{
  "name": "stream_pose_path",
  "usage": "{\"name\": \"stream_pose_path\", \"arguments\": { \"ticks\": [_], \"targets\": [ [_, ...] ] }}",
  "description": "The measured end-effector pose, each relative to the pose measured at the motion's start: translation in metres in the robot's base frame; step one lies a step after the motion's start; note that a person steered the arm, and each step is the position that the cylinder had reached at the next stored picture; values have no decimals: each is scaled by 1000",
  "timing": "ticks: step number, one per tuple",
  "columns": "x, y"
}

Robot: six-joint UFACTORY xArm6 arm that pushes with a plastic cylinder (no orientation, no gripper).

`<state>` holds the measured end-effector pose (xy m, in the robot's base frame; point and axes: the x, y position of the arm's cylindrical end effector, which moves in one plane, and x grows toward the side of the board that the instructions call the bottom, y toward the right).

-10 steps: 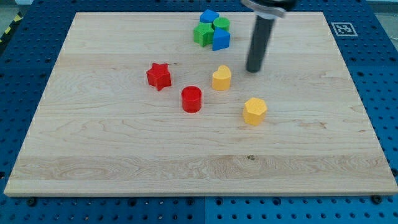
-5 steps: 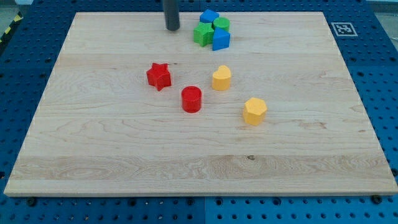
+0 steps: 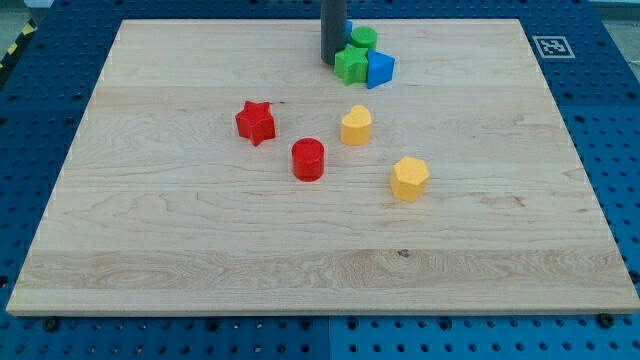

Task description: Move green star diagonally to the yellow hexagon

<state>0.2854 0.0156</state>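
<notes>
The green star [image 3: 351, 65] lies near the view's top centre, packed against a blue block [image 3: 380, 68] on its right and a green cylinder [image 3: 364, 39] above it. My tip [image 3: 331, 62] touches the star's left side. The rod hides most of another blue block behind it. The yellow hexagon [image 3: 409, 178] lies well below and to the right of the star. A yellow heart-like block [image 3: 356, 125] lies between them.
A red star [image 3: 256, 121] and a red cylinder [image 3: 308, 159] lie left of centre on the wooden board [image 3: 150, 250]. A marker tag [image 3: 551, 46] is off the board's top right corner.
My tip swept from right of the yellow block to the top left, then came right against the cluster. The green star and blue block shifted right and slightly down.
</notes>
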Motion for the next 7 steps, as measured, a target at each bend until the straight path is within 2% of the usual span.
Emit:
{"name": "stream_pose_path", "arguments": {
  "ticks": [1, 3, 6, 7],
  "targets": [
    [19, 9],
    [23, 47],
    [85, 126],
    [90, 123]
  ]
}}
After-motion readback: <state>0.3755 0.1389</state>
